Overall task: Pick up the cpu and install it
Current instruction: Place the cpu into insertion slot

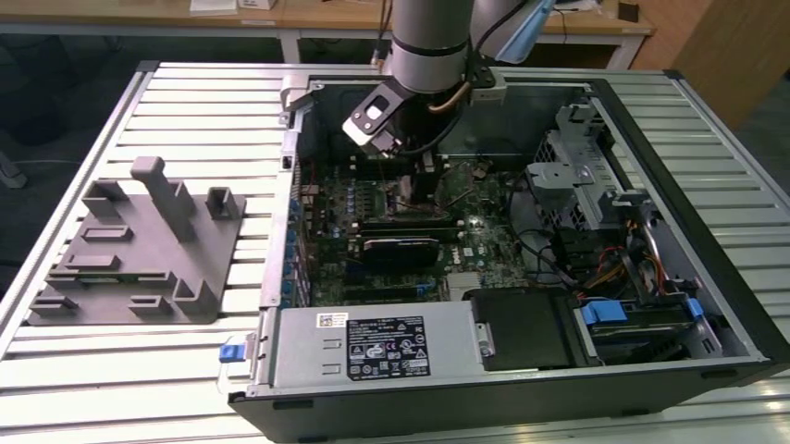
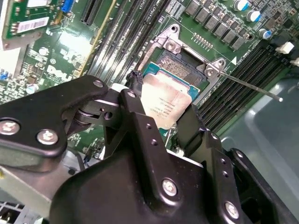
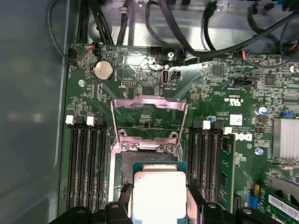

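Closest to the lens in the second wrist view, the black pincer [image 2: 161, 114] is seen pinching the cpu [image 2: 163, 100] by two opposite edges, with a finger [image 2: 135, 112] pressed against each. The pale metal top is turned upward. The chip is held at the open socket [image 2: 182, 65], and part of the pin field is exposed beyond its far edge. It is not yet seated. A thin lever [image 2: 247, 86] is angled out, clear of the socket frame.

At the exterior view's left, a grey moulded fixture [image 1: 136, 245] is laid on the slatted table [image 1: 74, 388], well apart from the open computer case [image 1: 494, 407]. Further right, the arm [image 1: 426, 46] is positioned inside the case above the motherboard [image 1: 487, 199]. It is hemmed by the rear wall behind and a drive cage [image 1: 580, 166] toward the exterior view's right.

In the first wrist view, the load plate [image 3: 148, 101] is seen folded back off the socket. Memory slots [image 3: 86, 163] are ranged close along both sides, so that only narrow room is given to the fingers.
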`<state>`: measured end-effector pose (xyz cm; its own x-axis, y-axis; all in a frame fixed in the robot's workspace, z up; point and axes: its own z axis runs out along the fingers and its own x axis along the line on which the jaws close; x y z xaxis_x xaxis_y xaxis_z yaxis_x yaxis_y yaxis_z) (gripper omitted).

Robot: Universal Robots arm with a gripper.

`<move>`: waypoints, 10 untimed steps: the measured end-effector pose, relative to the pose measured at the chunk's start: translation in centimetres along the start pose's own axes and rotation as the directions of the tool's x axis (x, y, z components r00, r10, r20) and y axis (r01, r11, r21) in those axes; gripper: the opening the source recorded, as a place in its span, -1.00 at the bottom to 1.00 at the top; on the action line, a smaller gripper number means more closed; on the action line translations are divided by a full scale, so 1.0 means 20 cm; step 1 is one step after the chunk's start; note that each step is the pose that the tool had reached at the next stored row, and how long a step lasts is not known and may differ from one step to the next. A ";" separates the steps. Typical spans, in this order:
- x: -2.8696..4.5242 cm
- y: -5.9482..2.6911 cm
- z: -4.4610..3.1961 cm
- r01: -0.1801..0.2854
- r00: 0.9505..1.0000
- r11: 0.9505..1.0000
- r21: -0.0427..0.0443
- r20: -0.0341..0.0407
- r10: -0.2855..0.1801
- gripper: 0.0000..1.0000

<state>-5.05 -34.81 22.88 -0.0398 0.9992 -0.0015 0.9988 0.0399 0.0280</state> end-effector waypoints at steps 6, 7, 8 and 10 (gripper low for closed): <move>0.029 -0.004 0.039 0.001 1.000 1.000 0.000 0.010 -0.001 0.08; 0.034 -0.005 0.043 0.001 1.000 1.000 0.000 0.011 -0.001 0.08; 0.040 -0.005 0.047 0.001 1.000 1.000 0.000 0.012 -0.001 0.08; 0.052 -0.006 0.054 0.001 1.000 1.000 0.001 0.014 -0.001 0.08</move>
<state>-5.18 -33.79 21.80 -0.0402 0.9991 -0.0154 0.9988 0.0406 0.0275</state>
